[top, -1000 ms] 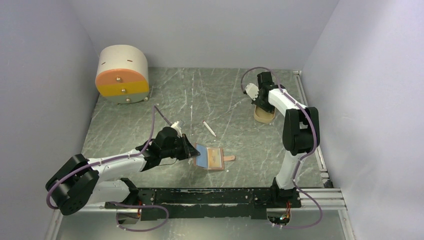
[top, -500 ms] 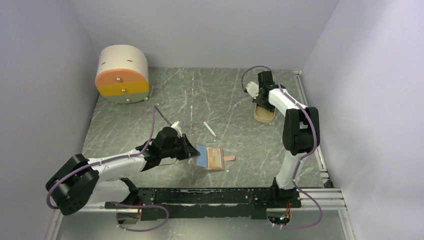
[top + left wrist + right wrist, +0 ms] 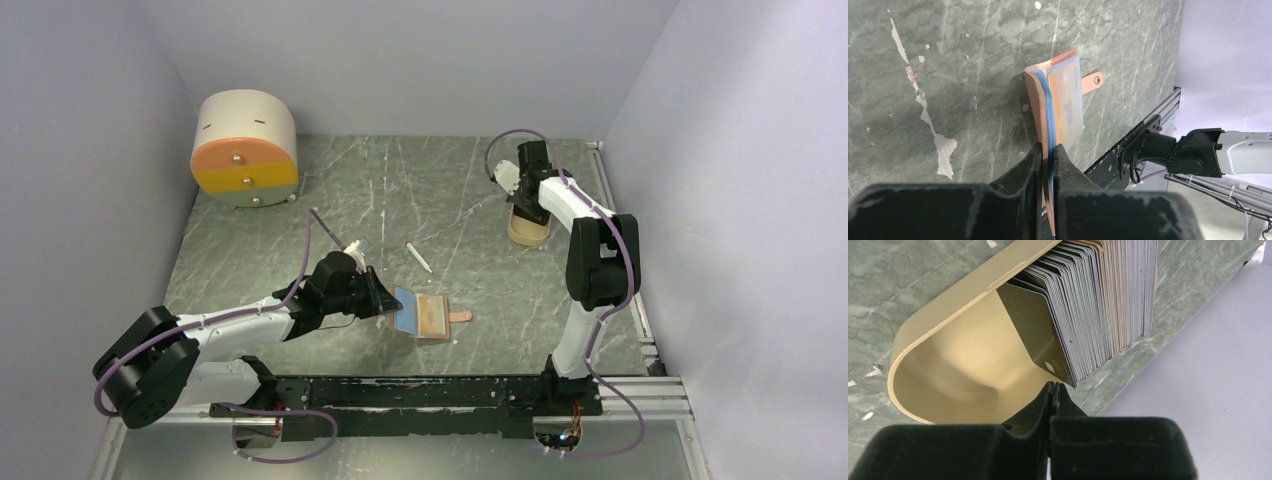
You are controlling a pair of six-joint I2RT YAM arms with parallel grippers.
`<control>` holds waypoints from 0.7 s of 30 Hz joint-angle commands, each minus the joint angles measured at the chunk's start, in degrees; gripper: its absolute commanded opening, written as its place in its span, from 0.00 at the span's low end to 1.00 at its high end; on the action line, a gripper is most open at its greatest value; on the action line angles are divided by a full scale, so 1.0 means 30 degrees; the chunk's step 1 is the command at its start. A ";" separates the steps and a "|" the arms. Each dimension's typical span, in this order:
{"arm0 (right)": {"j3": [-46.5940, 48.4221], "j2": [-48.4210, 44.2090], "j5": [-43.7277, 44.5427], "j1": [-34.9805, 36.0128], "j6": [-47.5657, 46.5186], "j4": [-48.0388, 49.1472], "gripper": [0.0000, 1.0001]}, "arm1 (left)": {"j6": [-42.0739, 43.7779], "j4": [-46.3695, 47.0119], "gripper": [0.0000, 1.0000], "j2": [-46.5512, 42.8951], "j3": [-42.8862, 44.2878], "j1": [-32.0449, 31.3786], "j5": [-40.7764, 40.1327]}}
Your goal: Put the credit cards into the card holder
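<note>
- credit cards (image 3: 1098,300): packed upright in tan tray (image 3: 948,370), far right of tabletop (image 3: 450,190); well apart from card holder (image 3: 1068,100)
- right gripper (image 3: 1053,386): pressed together, empty, beside front card's corner; risk: the tight stack could deny a single-card pinch
- left gripper (image 3: 1048,150): pinching card holder's edge; risk: holder could slip free

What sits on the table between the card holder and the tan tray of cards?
Nothing: the top view shows bare tabletop from the card holder to the tan tray; the white stick lies off that line.
</note>
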 commanded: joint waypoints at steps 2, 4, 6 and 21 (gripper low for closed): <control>-0.0032 -0.0684 -0.0330 -0.0205 -0.0354 0.0445 0.00 | 0.0131 0.0558 0.09 -0.0066 0.0431 0.0062 0.0543; 0.0011 -0.0672 -0.0281 -0.0206 -0.0241 0.0610 0.07 | 0.0157 0.0509 0.09 -0.0034 0.0465 0.0085 0.0544; -0.0048 -0.0899 -0.0794 -0.0206 -0.0317 0.0708 0.51 | 0.0088 0.0610 0.09 -0.0060 0.0409 0.0061 0.0544; -0.0224 -0.0134 -0.0886 -0.0234 -0.1440 0.2941 0.99 | 0.0344 0.0213 0.09 0.0317 0.0698 0.0086 0.0502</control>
